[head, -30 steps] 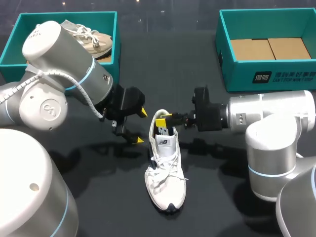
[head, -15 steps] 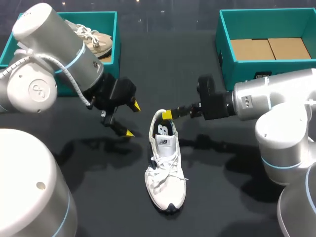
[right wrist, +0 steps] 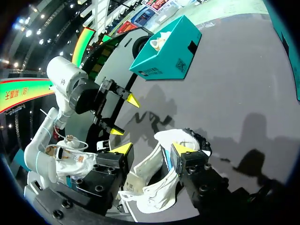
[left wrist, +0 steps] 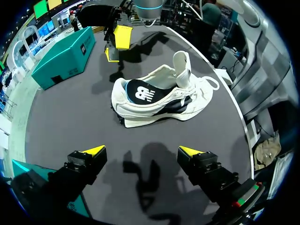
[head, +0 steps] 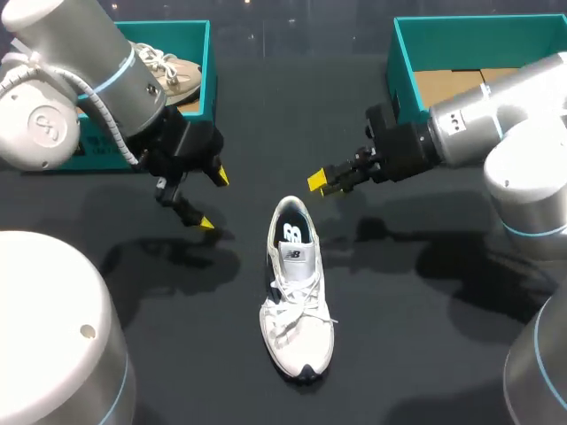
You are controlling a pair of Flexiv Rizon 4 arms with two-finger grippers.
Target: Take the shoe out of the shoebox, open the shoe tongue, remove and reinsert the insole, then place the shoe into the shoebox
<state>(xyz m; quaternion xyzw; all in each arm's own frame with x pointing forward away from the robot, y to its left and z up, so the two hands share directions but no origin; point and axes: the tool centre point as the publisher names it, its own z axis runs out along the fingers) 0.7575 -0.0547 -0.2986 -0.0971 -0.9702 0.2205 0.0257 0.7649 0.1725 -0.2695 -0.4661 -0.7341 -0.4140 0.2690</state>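
While the white shoe (head: 297, 297) lies on the black table (head: 266, 115), outside both boxes, toe toward me, its tongue stands up. L gripper (head: 213, 199) hangs off to the heel's left, not touching, fingers spread wide, nothing betw. them. R gripper (right wrist: 153, 149) hovers near the heel, fingers also apart & empty. Teal shoebox (head: 396, 62) sits far right.

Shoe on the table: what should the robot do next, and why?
Probably lower the right gripper to grasp the shoe by its heel. The insole sits inside, that gripper and the left gripper hang open, clear of it, and the shoebox nearby holds no shoe.
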